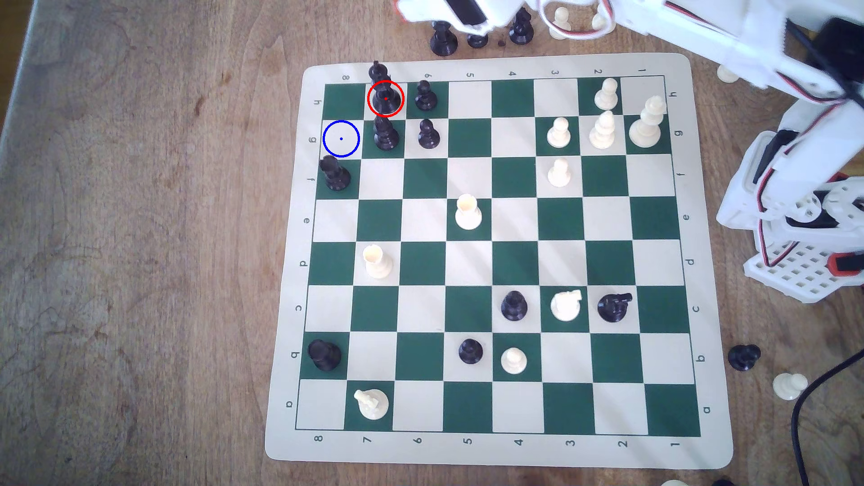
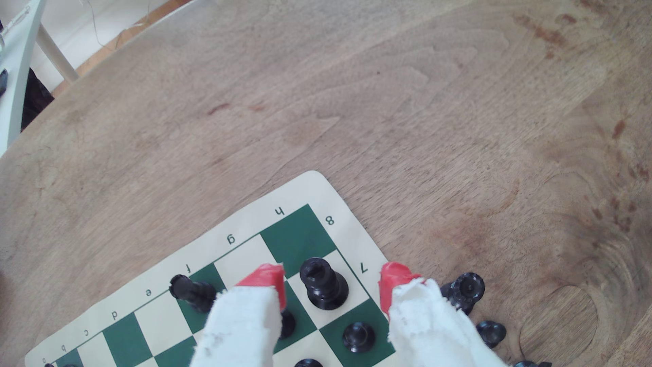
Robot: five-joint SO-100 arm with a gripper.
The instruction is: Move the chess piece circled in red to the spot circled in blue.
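Red-tipped and wrapped in white fuzzy padding, my pincer (image 2: pixel 331 282) sits closest to the wrist camera, its two fingers partly open with nothing gripped between them. Beyond the gap stands the tall black chess piece with a wide round base, ringed body and small cross tip (image 2: pixel 323 287), upright on a cream square; neither fingertip (image 2: pixel 270 280) touches it. On the roll-up green-and-cream board (image 2: pixel 233 226) I can read the border letters "h", "g", "f", "e", "d" and the numbers "8" and "7". A black flat-topped rook (image 2: pixel 192 291) stands on the green f square. Off the mat, a black piece with a ringed crown (image 2: pixel 465 289) rests on the pale wooden table top (image 2: pixel 352 106), its grain marked with reddish stains.

From the exterior view, the tall piece (image 1: pixel 385 93) stands inside the red ring in the h row, column 7. The cream square with the thin blue ring and centre dot (image 1: pixel 341 138) lies diagonally next to it, in the g row, column 8, and is bare.
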